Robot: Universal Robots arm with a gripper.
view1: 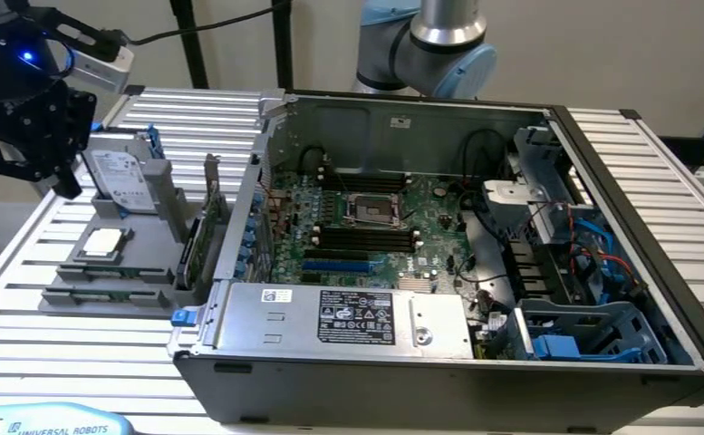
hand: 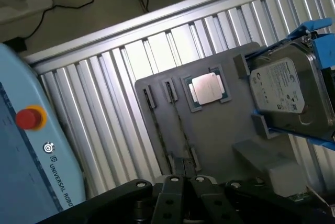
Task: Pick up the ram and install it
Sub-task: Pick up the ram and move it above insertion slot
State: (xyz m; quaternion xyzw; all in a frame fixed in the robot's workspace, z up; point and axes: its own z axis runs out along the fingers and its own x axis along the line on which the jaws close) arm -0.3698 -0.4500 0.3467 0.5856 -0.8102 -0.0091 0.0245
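Note:
The ram [hand: 180,124] stands on edge in a slot of the grey parts holder [hand: 220,130], seen as a long thin dark strip beside the square silver processor chip [hand: 205,89]. In the exterior view the ram [view1: 101,295] lies along the holder's front slots. My black gripper [hand: 186,179] hovers above the holder, its fingertips [hand: 172,182] close together with nothing between them. It hangs at the exterior view's left [view1: 32,168], well away from the open computer case [view1: 364,109]. The black memory slots [view1: 361,237] on the motherboard look unoccupied.
A hard drive [view1: 124,179] in a blue-clipped bracket and a green expansion card [view1: 210,228] stand on the holder. The case holds a power supply [view1: 352,317], cables and drive cages. A teach pendant [hand: 31,145] with a red button lies on the slatted table [view1: 37,362].

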